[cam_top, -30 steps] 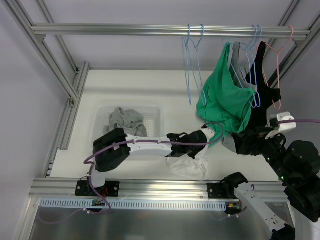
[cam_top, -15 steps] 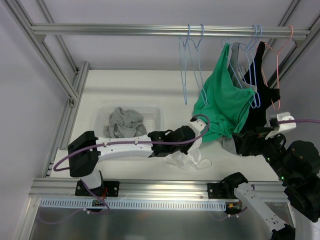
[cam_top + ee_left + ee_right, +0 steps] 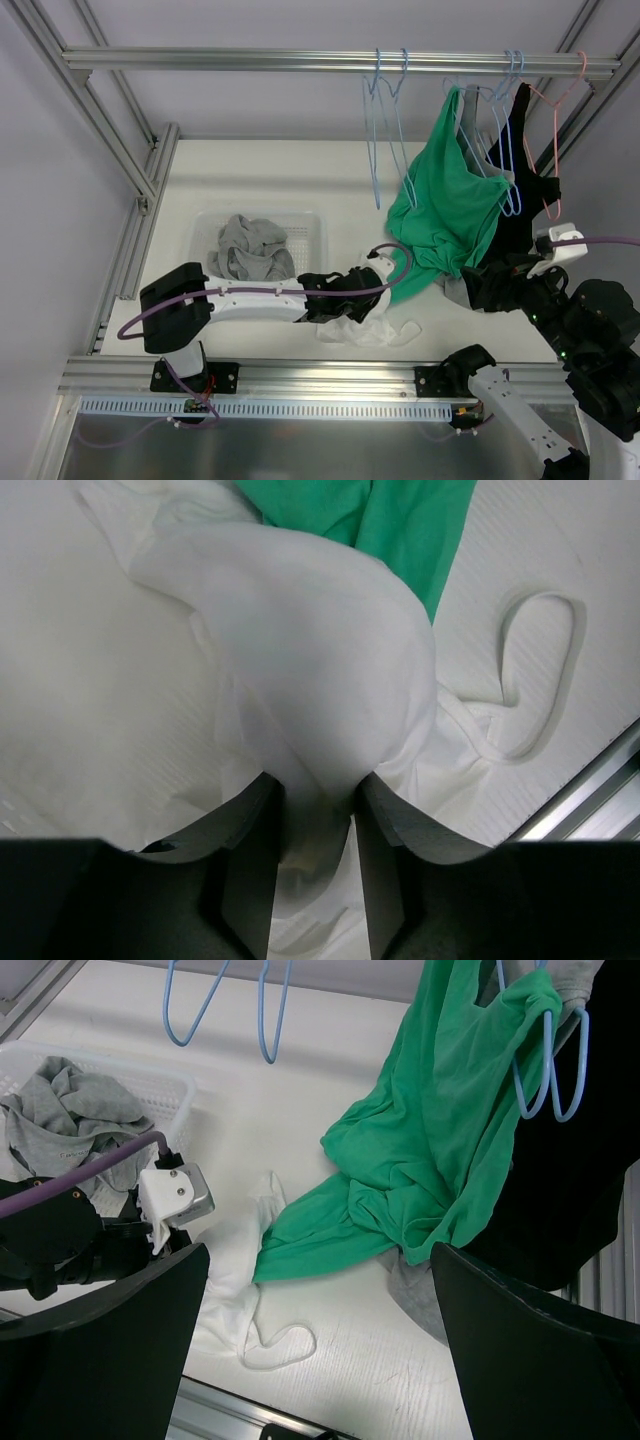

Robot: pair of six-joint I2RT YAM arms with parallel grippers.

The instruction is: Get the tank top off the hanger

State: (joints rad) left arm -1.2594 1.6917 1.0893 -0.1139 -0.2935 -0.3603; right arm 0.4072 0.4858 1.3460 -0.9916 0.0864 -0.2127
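White tank top (image 3: 368, 326): off the rail, lying crumpled on the desk (image 3: 270, 180) near its front edge, at about 5 o'clock of the desk in the top view; one strap loop (image 3: 545, 670) lies flat on the desk at 3 o'clock of the main bunch. Left end effector (image 3: 315, 800): low over the desk at the garment's 9 o'clock side, arm stretched across from the left base; a raised fold of the white fabric sits between its fingers (image 3: 250, 840) and touches both inner faces, the jaws standing partly apart; whether the fold is pinched or let go cannot be told. Right end effector (image 3: 320, 1345): at 3 o'clock of the desk, fingers spread wide, released, nothing between them, well apart from the white garment. Green garment (image 3: 445, 215): on a hanger on the overhead rail (image 3: 250, 60), its lower hem drooping to the desk and touching the white fabric at its 12 o'clock edge. Black garment (image 3: 525, 190): hung at 3 o'clock of the green one. Blue wire hangers (image 3: 385, 130): two, bare, on the rail at 9 o'clock of the green garment. White basket (image 3: 200, 235): at 9 o'clock of the desk, holding grey clothes (image 3: 250, 250).
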